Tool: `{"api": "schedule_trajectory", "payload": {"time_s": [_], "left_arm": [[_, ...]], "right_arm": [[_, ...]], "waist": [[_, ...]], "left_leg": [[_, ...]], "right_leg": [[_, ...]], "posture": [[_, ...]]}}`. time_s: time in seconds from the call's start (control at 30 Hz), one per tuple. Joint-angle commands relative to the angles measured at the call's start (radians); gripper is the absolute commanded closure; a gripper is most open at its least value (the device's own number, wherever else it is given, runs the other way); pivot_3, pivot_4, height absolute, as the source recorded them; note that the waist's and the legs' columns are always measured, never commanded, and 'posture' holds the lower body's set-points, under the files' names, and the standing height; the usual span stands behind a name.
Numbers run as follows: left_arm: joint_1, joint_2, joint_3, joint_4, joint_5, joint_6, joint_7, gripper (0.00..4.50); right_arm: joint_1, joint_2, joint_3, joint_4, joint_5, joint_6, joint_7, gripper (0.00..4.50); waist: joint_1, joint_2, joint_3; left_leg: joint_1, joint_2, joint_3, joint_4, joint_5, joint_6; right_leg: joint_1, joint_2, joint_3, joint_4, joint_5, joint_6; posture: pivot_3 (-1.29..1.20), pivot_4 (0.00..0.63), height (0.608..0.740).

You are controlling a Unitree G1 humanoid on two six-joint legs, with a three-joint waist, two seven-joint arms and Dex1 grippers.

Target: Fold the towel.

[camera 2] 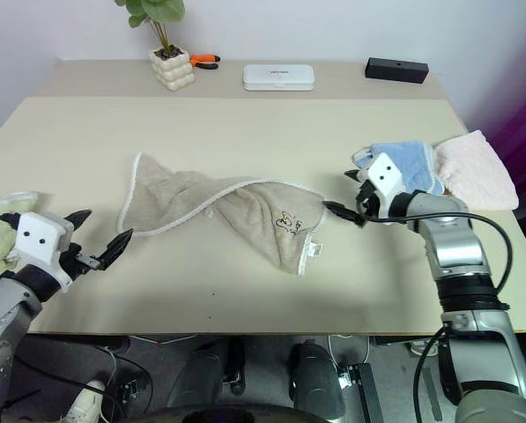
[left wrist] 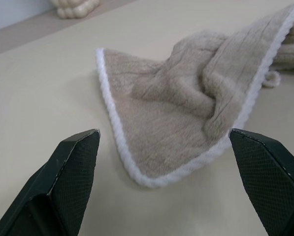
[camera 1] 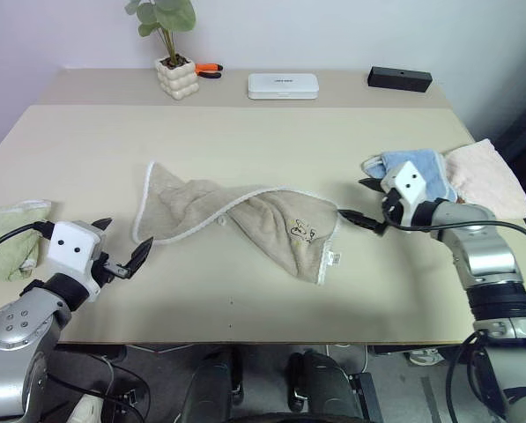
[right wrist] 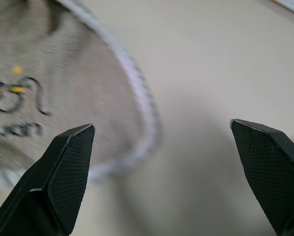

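Nearest you, the left end effector (camera 1: 120, 249) hovers released over the bench (camera 1: 245, 300), jaws wide and empty, just short of the towel's (camera 1: 236, 216) white-trimmed left corner. The towel lies twisted and crumpled mid-bench, its embroidered motif (camera 1: 303, 230) and white tag (camera 1: 334, 258) toward the right end. Your right end effector (camera 1: 361, 201) is likewise released and empty, just beside that right edge, with a light blue towel (camera 1: 421, 172) and a pink one (camera 1: 485, 176) behind it.
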Motion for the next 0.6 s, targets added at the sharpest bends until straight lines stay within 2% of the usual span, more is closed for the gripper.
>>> {"api": "schedule_trajectory", "payload": {"time_s": [0.03, 0.4, 0.53, 0.6], "left_arm": [[-0.021, 0.008, -0.004, -0.010, 0.003, -0.008, 0.000, 0.21], [-0.027, 0.045, -0.080, -0.046, 0.012, -0.001, -0.050, 0.21], [0.020, 0.135, -0.182, -0.039, 0.089, -0.062, -0.150, 0.21], [0.011, 0.149, -0.219, -0.023, 0.124, -0.090, -0.153, 0.21]], "right_arm": [[0.005, 0.004, -0.018, -0.056, 0.016, -0.002, -0.005, 0.00], [0.010, 0.067, 0.014, -0.114, 0.007, 0.026, -0.048, 0.00], [-0.001, 0.128, 0.051, -0.138, -0.004, 0.024, -0.082, 0.00], [0.005, 0.147, 0.059, -0.141, -0.008, 0.024, -0.093, 0.00]], "waist": [[-0.003, 0.000, 0.000], [-0.001, 0.000, 0.000], [-0.003, 0.000, 0.000], [-0.002, 0.001, 0.000]], "left_leg": [[0.000, 0.000, 0.000, 0.000, 0.000, 0.000], [0.000, 0.000, 0.000, 0.000, 0.000, 0.000], [0.000, 0.000, 0.001, 0.000, 0.001, -0.002], [0.000, 0.000, 0.001, 0.000, 0.001, -0.002]], "right_leg": [[0.000, 0.000, 0.000, 0.000, 0.000, 0.000], [0.000, 0.000, 0.000, 0.000, 0.000, 0.000], [0.000, 0.000, 0.000, 0.000, 0.000, 0.000], [-0.001, 0.000, 0.001, 0.000, 0.000, 0.000]], "posture": [[0.00, 0.150, 0.740], [0.00, 0.150, 0.740], [0.00, 0.150, 0.740], [0.00, 0.150, 0.740]]}}
